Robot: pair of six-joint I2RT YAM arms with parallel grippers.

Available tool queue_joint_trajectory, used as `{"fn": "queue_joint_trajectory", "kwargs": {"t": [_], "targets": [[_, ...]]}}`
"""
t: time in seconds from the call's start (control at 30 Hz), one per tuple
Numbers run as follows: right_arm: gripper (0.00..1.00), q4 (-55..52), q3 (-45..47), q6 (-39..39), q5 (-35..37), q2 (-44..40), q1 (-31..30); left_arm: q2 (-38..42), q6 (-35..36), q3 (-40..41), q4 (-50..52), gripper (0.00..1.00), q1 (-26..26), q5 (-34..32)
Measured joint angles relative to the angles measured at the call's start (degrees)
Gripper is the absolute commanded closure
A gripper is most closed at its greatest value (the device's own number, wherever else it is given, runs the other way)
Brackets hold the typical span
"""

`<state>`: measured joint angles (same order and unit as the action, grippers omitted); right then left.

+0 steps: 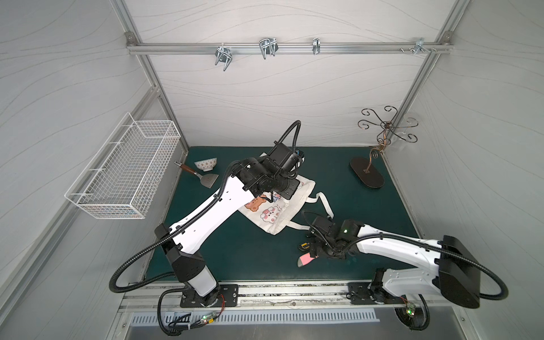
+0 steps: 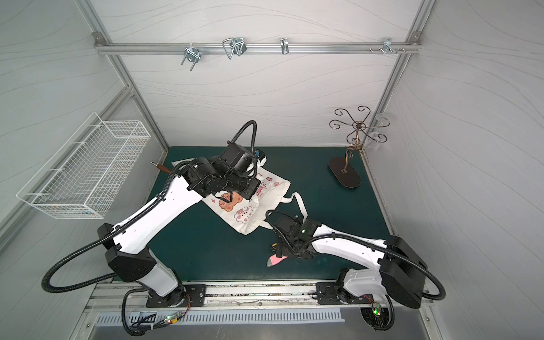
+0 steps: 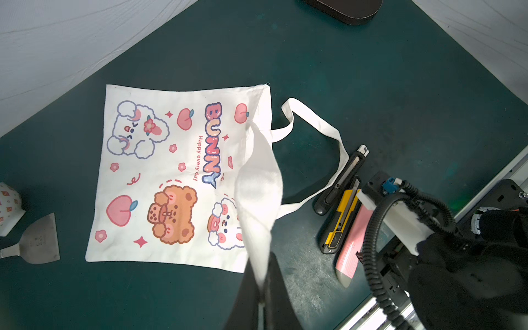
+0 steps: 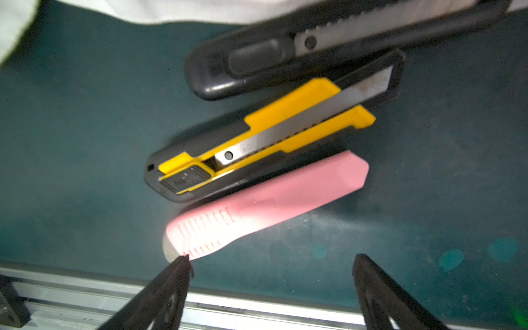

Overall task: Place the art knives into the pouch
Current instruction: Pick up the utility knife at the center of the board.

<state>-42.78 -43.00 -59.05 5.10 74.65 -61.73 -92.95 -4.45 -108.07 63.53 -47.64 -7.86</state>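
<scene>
Step in hand: approach for pickup. Left fingers (image 3: pixel 281 294) pinch the pouch (image 3: pixel 177 148) mouth cloth, holding it raised. Right fingers (image 4: pixel 168 285) spread wide, empty, over the pink art knife (image 4: pixel 271 203) lying on the worktop (image 4: pixel 85 143) near the pouch's open side. Next move, as judged: descend, straddle the handle, close.

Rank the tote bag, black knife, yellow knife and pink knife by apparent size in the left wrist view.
1. Largest by far: tote bag.
2. Then black knife and yellow knife, about alike, not ranked.
3. The pink knife seems similar, but the robot arm hides one end, so unsure.
</scene>
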Motion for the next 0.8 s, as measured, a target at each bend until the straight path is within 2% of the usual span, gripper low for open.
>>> {"fn": "queue_joint_trajectory", "kwargs": {"t": [0.1, 0.43, 0.8], "targets": [[0.01, 0.28, -0.57, -1.68, -0.11, 3.48, -2.29, 0.63, -0.02, 0.79, -0.20, 1.00, 0.13, 0.42], [0.01, 4.81, -0.87, -5.90, -1.77, 6.16, -3.21, 2.56, -0.22, 4.74, -1.36, 1.00, 0.15, 1.66], [0.01, 6.36, -3.37, -10.73, -2.80, 12.09, -3.54, 2.56, -0.22, 4.85, -1.55, 1.00, 0.24, 1.70]]}}
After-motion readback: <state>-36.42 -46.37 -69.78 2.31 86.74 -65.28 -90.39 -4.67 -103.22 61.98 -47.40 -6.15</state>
